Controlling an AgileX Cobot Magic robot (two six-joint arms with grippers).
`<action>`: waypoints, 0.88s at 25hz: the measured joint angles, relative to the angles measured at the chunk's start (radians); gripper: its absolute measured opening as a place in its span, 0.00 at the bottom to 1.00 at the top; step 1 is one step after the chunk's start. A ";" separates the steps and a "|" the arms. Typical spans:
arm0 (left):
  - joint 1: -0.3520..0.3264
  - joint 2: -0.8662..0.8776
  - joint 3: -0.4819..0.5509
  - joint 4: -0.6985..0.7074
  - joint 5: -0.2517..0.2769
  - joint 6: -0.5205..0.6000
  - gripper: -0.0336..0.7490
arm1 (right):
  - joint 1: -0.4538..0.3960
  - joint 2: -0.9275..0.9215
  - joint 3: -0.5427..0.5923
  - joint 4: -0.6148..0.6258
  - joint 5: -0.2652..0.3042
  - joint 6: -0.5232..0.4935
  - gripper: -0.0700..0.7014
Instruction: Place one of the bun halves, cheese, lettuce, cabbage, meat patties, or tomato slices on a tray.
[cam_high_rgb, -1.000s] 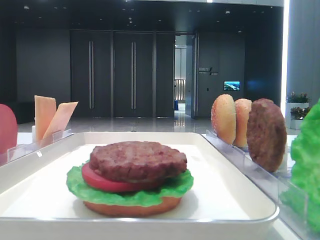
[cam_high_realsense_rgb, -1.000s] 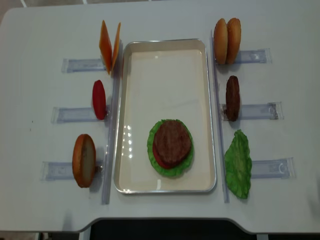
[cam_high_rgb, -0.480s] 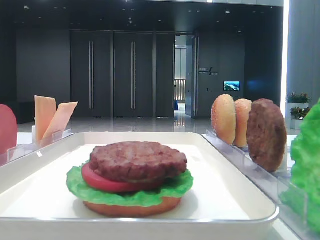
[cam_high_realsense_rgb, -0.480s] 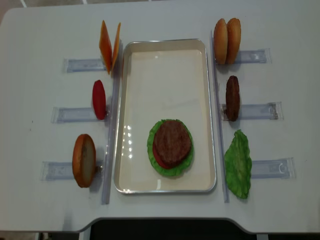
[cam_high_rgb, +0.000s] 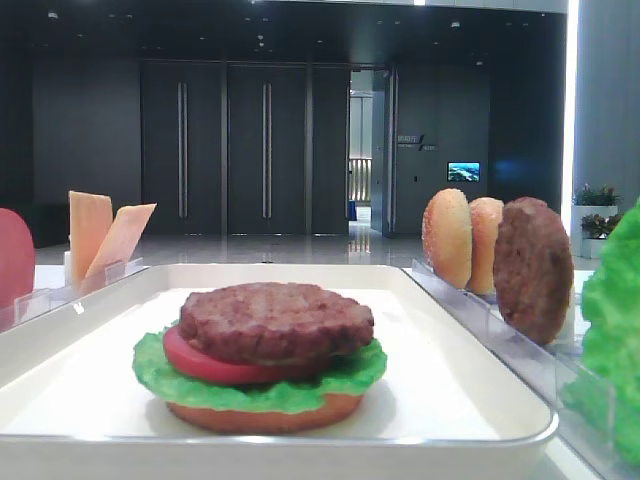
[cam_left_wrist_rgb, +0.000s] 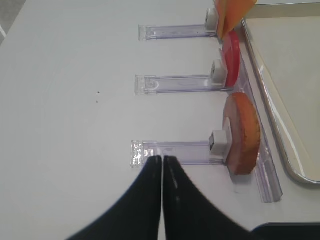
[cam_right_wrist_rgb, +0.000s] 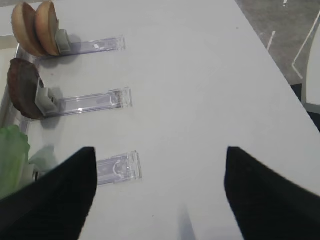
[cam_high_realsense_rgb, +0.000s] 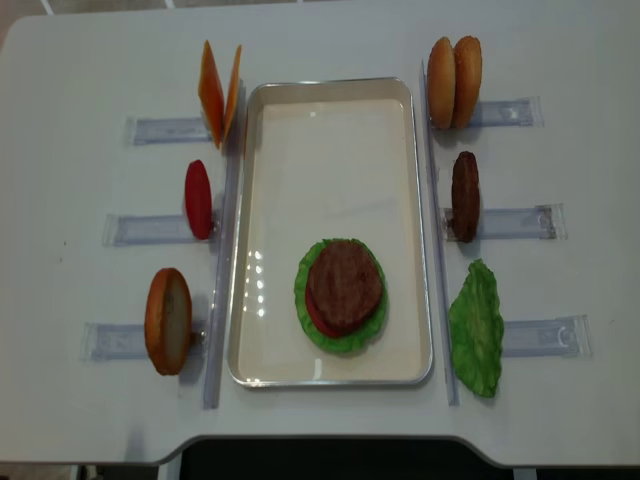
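Observation:
On the white tray (cam_high_realsense_rgb: 330, 90) lies a stack: a bun half, lettuce, a tomato slice and a meat patty (cam_high_realsense_rgb: 344, 284) on top. Standing in racks left of the tray are cheese (cam_high_realsense_rgb: 220, 92), a tomato slice (cam_high_realsense_rgb: 198, 198) and a bun half (cam_high_realsense_rgb: 167, 320). To the tray's right are two bun halves (cam_high_realsense_rgb: 455, 80), a patty (cam_high_realsense_rgb: 465, 195) and lettuce (cam_high_realsense_rgb: 476, 328). No cabbage is in view. My left gripper (cam_left_wrist_rgb: 162, 159) is shut and empty, short of the bun half's rack. My right gripper (cam_right_wrist_rgb: 159, 150) is open over bare table, right of the lettuce rack.
Clear plastic racks (cam_high_realsense_rgb: 520, 222) reach outward from both long sides of the tray. The table's front edge (cam_high_realsense_rgb: 400, 450) runs close below the tray. In the right wrist view the table's right edge (cam_right_wrist_rgb: 270, 65) borders the floor. Neither arm shows in the two exterior views.

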 joint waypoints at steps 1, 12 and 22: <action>0.000 0.000 0.000 0.000 0.000 0.000 0.04 | 0.000 0.000 0.000 0.000 0.000 0.000 0.75; 0.000 0.000 0.000 0.000 0.000 0.000 0.04 | 0.000 0.000 0.000 0.000 0.000 0.000 0.75; 0.000 0.000 0.000 0.000 0.000 0.000 0.04 | 0.000 0.000 0.000 0.000 0.000 0.000 0.75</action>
